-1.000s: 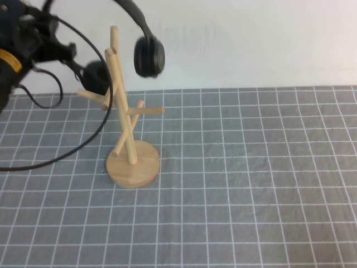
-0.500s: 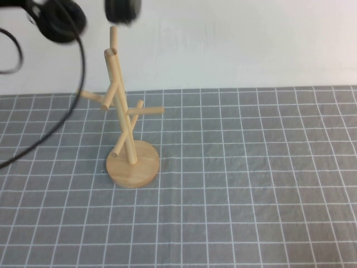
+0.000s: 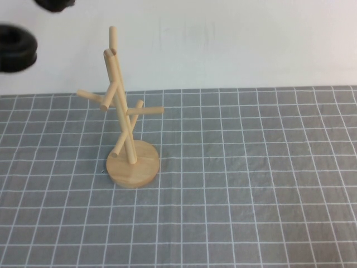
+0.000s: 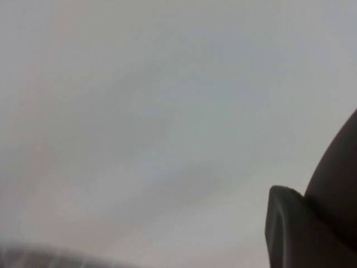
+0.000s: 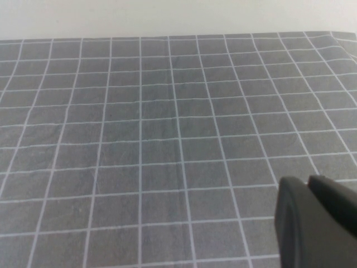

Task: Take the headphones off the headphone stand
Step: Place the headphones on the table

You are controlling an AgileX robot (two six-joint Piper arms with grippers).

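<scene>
Headphones (image 3: 17, 47) are off the pegs and up at the far left edge of the high view, only two dark ear-cup shapes showing, well apart from the headphone stand (image 3: 125, 120), which sits upright and bare on the gridded grey mat (image 3: 251, 184). You can judge the lift itself as done; what is left is carrying clear and setting down. Left gripper (image 4: 312, 223) shows only as a dark corner in its own wrist view against a blank wall, but its claw is pinching the headband. Right gripper (image 5: 315, 223) hangs low over bare mat, parked, and its claw is shut and empty. Carry the load away from the top pegs, slow and level, so nothing dangling hooks a branch and tips the stand.
</scene>
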